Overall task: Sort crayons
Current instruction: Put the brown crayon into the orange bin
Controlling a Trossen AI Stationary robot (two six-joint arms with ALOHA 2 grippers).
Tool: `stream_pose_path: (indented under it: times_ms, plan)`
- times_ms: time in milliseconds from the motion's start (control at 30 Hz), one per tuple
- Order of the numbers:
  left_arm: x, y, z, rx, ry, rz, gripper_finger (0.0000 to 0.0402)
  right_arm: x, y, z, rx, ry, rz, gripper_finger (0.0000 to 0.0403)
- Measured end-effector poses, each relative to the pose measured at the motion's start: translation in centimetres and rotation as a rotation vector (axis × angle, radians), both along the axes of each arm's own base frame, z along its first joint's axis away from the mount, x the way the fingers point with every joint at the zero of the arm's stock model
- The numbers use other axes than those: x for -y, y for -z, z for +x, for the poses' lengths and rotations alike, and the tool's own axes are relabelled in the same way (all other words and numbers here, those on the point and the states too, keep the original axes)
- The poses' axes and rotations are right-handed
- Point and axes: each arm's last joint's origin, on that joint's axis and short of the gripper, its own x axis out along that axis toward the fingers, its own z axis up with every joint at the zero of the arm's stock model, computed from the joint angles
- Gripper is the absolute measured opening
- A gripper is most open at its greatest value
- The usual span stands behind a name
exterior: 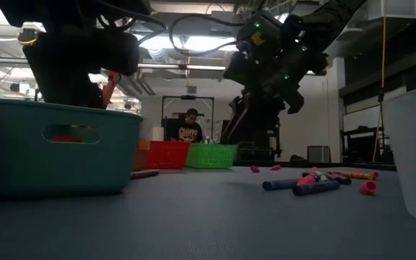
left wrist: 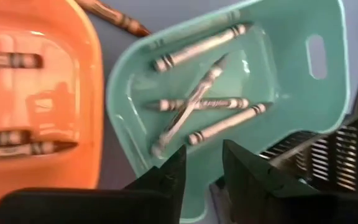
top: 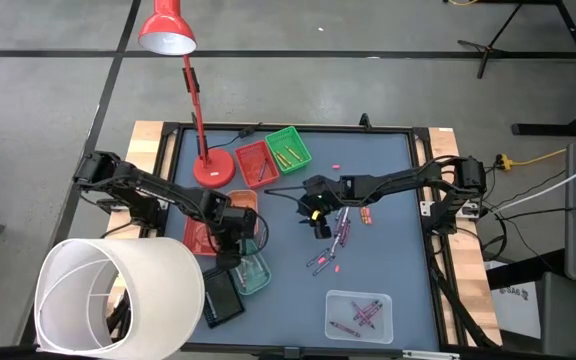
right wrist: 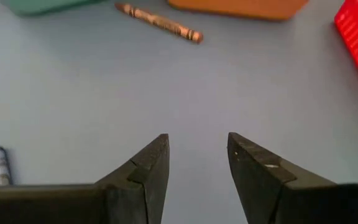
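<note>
Several grey crayons [left wrist: 199, 102] lie in a teal tray [left wrist: 303, 93]; one of them rests slantwise across the others. My left gripper [left wrist: 202, 152] hangs open just above that tray's near rim, nothing between its fingers; in the high view my left gripper [top: 233, 238] is at the table's left. Loose pink, purple and red crayons [top: 336, 245] lie on the blue table's middle. My right gripper [right wrist: 197, 140] stands open over bare table just left of them, pointing slantwise down. A brown crayon [right wrist: 160, 23] lies alone between the two grippers.
An orange tray [left wrist: 48, 93] with crayons sits beside the teal one. Red [top: 254, 163] and green [top: 288, 147] trays stand at the far side, next to a red lamp's base [top: 212, 168]. A clear tray [top: 360, 315] holds crayons near the front edge. A white cylinder [top: 118, 295] stands at the front left.
</note>
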Motion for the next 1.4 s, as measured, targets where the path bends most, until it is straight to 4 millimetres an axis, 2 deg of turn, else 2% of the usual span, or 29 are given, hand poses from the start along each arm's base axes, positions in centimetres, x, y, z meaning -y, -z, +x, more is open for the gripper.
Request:
stream_pose_path:
  times_ms: [167,567,967,1267,1333,1400]
  plan:
    - [-0.2,0.0,0.1,0.016,-0.010,0.062,0.0107,-0.1,-0.6,0.6,0.091,-0.057,-0.015,0.0163]
    - [-0.3,0.1,0.1,0.021,-0.026,0.096,0.0109,0.0,-2.2,1.8,0.317,-0.109,-0.074,0.0163]
    - [-0.3,0.1,0.1,0.021,-0.026,0.096,0.0109,-0.1,-3.1,2.3,0.418,-0.140,-0.067,0.0163]
    - [-0.3,0.1,0.1,0.021,-0.024,0.091,0.0109,0.0,-6.5,4.1,0.500,-0.138,-0.079,0.0163]
    - [-0.3,0.1,0.1,0.021,-0.024,0.090,0.0109,0.0,-6.4,4.4,0.503,-0.139,-0.079,0.0163]
    - [-0.3,0.1,0.1,0.019,-0.024,0.090,0.0109,0.1,-5.4,5.0,0.477,-0.143,-0.072,0.0163]
